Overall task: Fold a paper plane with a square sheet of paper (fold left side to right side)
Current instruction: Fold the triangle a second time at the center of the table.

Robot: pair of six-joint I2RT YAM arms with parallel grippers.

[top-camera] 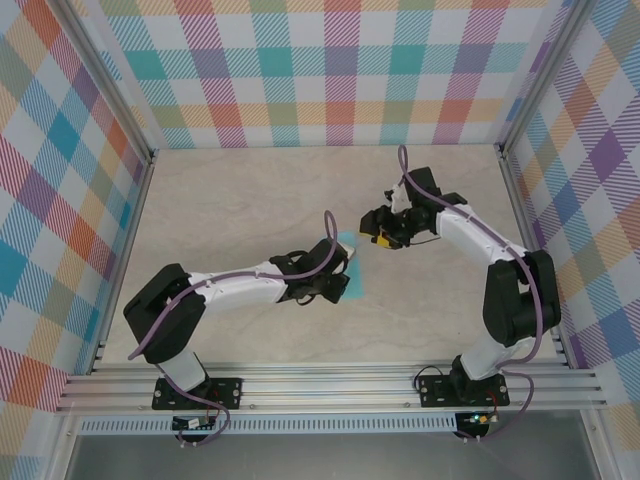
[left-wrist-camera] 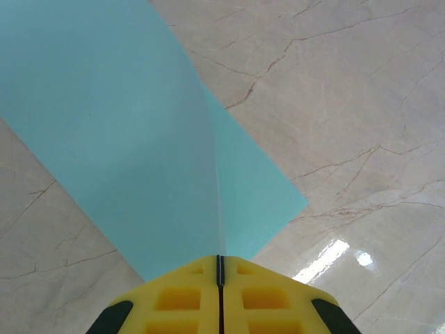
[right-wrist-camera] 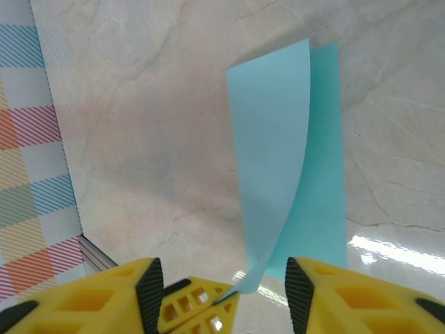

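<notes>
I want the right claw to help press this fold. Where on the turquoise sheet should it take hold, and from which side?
Probably the lifted corner of the sheet, edge-on from where the right claw sits: that layer curls up off the table, its tip pinched in the left gripper, while the lower layer lies flat.

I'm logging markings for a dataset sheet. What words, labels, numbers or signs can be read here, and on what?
No text can be read.
The paper is blank; the left gripper and right gripper carry no lettering; the walls show only plaid.
The boards below the arm bases are too small to tell.
</notes>
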